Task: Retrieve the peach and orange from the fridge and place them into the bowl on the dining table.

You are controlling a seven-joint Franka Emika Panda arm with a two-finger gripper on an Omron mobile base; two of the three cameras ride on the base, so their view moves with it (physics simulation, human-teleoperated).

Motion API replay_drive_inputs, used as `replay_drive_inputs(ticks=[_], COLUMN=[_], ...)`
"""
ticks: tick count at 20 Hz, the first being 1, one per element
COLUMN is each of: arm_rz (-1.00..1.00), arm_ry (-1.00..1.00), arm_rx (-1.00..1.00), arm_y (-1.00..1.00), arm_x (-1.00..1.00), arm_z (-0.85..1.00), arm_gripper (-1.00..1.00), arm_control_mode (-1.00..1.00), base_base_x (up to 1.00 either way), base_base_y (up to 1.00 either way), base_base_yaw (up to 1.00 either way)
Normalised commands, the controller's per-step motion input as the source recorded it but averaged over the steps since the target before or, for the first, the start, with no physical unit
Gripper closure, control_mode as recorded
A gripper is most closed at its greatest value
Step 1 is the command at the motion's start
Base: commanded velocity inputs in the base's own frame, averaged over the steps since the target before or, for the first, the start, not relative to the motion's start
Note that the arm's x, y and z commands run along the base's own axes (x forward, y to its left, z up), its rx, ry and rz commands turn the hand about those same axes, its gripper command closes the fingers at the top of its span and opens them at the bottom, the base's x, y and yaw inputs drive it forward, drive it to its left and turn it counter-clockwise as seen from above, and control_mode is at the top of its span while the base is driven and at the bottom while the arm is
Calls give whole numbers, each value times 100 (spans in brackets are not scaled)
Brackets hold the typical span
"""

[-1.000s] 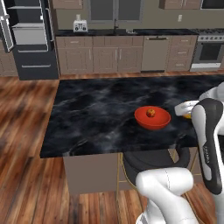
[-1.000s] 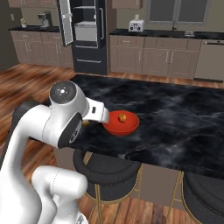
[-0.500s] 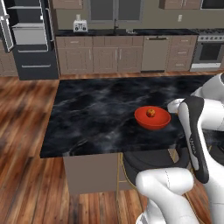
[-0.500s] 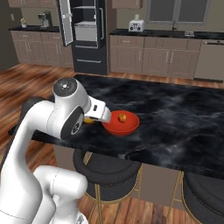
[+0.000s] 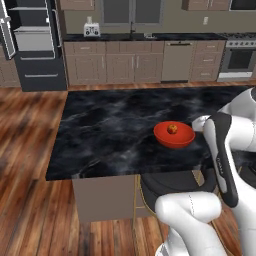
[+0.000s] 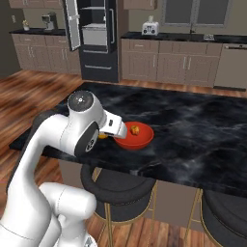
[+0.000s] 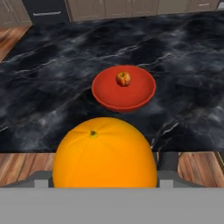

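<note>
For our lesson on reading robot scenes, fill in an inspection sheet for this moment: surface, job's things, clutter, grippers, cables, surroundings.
Surface: dining table, black veined marble, bare apart from the bowl.
Job's things: bowl on the table, peach inside it; orange held near the table's edge, short of the bowl; fridge with a door open.
Clutter: nothing seen.
Grippers: gripper, jaws closed on the orange.
Cables: nothing seen.
Surroundings: wall counter with a toaster, brown cabinets, wooden floor, dark stools under the table.
</note>
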Motion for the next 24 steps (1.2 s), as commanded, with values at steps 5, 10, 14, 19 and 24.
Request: replay_drive_inputs(ticks=[5, 10, 14, 19, 24], arm_rz=[0, 0, 0, 0, 0], arm_ry=[3, 8, 6, 2, 0], arm_rx=[0, 0, 0, 0, 0], arm_y=[0, 0, 0, 0, -2], arm_x=[22, 32, 28, 30, 29], arm_z=[-19, -23, -26, -27, -26], arm_gripper=[100, 100, 100, 100, 100], arm_control_mode=[-100, -100, -100, -100, -100], base_base_x=[0, 0, 0, 0, 0], base_base_y=[0, 0, 0, 0, 0], base_base_yaw=[0, 0, 0, 0, 0])
